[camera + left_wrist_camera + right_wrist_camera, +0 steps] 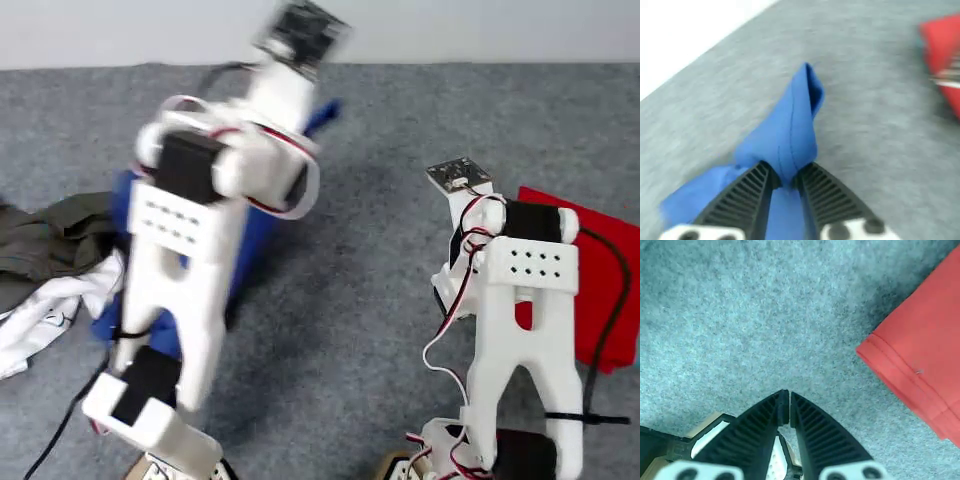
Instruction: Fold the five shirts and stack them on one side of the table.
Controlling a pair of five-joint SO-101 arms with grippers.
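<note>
While left gripper pinches blue shirt, right gripper — closed — hovers.

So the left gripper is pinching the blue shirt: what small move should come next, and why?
Probably carry the pinched edge across and lay it flat. The left gripper is shut on a bunched edge of the blue shirt, held up off the table, so this fold looks unfinished. The right gripper is shut, empty, beside the red shirt.

There's the heap of shirts at the desk's left edge, single shirt just right of it, folded shirt far right.
</note>
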